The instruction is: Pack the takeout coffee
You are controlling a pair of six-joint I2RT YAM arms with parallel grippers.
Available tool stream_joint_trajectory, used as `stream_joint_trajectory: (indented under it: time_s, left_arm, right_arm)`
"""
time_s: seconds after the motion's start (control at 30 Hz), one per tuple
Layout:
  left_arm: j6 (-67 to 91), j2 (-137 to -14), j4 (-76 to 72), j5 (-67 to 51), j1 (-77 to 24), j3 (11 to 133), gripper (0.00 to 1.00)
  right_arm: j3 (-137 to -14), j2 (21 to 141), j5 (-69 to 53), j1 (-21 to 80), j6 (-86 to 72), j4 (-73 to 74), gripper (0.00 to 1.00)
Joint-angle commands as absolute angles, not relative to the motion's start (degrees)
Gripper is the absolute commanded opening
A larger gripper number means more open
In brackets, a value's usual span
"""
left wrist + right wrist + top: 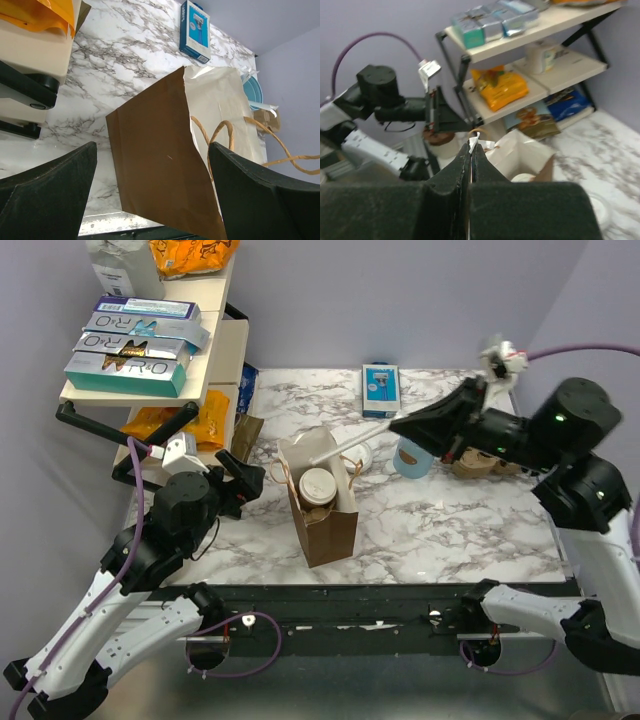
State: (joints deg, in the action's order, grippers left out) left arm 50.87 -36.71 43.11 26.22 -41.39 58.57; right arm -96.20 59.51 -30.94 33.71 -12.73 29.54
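Black fingers (47, 192) of your left claw (250, 480) sit closest, spread wide apart and gripping nothing. Your left arm rises from its base, bends at the elbow and points the claw rightward, well above the marble surface (430, 520).

Behind that claw and to its left stands a shelf unit (225, 340). On its upper board are three flat boxes (130, 340) in a stack, each lettered "R O". You can count two orange bags, one at the very top and one (180, 422) on a lower board.

Just right of your left claw stands one brown paper bag (330, 530), upright, its mouth open and its cord handles loose. The takeout coffee (318, 486) stands inside it, its round pale top facing up.

Your right arm reaches in from the right, forearm stretched leftward above the surface. The right claw (395, 425) is pressed together on one thin white strip (345, 443), which slants from the claw down over the bag's mouth.

Below that strip, just behind the bag, lies a round white object (362, 456). One light-blue mug (412, 460) stands directly under the right claw, and one brown pulp carrier (480, 466) sits to the mug's right beneath the arm. Beyond the claw lies one blue razor box (381, 388); its writing is too small to read.
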Motion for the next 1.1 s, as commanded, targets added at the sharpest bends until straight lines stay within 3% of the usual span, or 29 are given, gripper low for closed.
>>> stream_joint_trajectory:
  time_s: [0.0, 0.2, 0.47, 0.83, 1.07]
  left_arm:
    - [51.33, -36.39, 44.56, 25.31, -41.57, 58.36, 0.99]
    - [51.5, -36.65, 46.05, 26.54, -41.57, 58.27, 0.99]
    - [51.94, -37.09, 47.02, 26.81, -41.57, 58.01, 0.99]
    - [51.77, -37.18, 45.88, 26.28, -41.57, 57.31, 0.99]
    - [51.33, -37.79, 45.0, 25.14, -41.57, 57.22, 0.99]
  right_arm:
    - [-99.39, 66.86, -30.72, 42.42, -10.38, 38.99, 0.07]
    - [-100.72, 70.49, -20.32, 48.07, -6.24, 44.11, 0.07]
    - [-96.86, 70.32, -17.77, 51.24, -1.84, 45.53, 0.06]
    - [-91.32, 61.18, -8.0, 51.24, -6.85, 32.53, 0.04]
    - [-91.84, 59.23, -4.57, 51.24, -7.12, 32.08, 0.04]
